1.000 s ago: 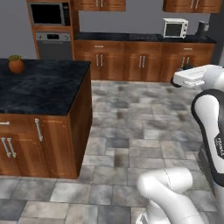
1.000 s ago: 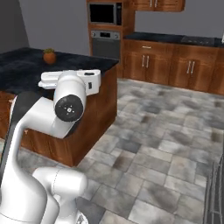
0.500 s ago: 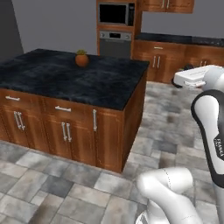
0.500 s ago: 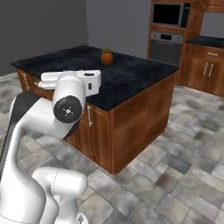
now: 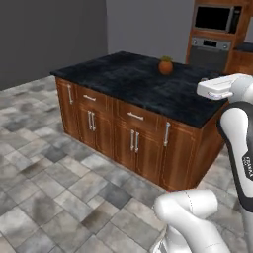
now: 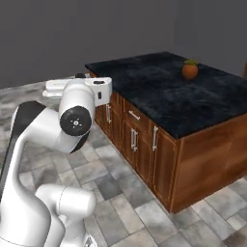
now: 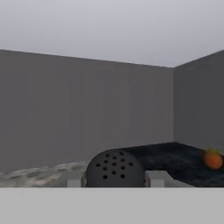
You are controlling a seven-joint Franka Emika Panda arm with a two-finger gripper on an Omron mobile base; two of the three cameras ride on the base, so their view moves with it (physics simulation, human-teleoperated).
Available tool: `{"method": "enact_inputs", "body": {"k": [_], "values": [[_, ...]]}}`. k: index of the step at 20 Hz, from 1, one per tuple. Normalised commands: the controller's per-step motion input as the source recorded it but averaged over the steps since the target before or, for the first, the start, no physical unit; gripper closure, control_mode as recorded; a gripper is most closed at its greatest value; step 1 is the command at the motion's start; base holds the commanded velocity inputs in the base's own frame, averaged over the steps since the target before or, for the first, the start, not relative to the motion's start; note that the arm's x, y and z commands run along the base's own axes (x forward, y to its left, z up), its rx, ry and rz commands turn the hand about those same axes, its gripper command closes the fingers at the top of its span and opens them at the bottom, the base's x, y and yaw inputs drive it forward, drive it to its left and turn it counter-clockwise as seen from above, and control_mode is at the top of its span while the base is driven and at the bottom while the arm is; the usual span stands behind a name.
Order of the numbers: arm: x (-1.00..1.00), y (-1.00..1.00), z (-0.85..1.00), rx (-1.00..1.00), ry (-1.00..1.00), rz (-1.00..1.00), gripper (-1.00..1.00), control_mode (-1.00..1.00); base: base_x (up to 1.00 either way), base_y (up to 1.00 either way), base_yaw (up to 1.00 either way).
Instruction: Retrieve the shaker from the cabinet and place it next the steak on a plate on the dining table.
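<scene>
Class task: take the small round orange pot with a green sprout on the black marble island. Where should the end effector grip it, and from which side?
Grip the orange pot across its round belly, probably coming in level from the side: it stands upright and alone on the island top, and the sprout blocks its top. The end effector holds a black perforated shaker.

The white arm rises from its base, folds at a high elbow and holds its hand level, pointing forward. In the hand view the gripper has its two fingers closed on the shaker, whose holed top faces the camera. The shaker sits between them.
</scene>
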Motion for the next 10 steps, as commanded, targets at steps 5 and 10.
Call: {"method": "enact_inputs", "body": {"k": [5,10], "values": [[0.00,0.00,0.00,0.00,0.00,0.00,1.00,1.00,0.18,0.51,0.54],[0.00,0.00,0.00,0.00,0.00,0.00,1.00,1.00,0.30,0.33,0.49]]}}
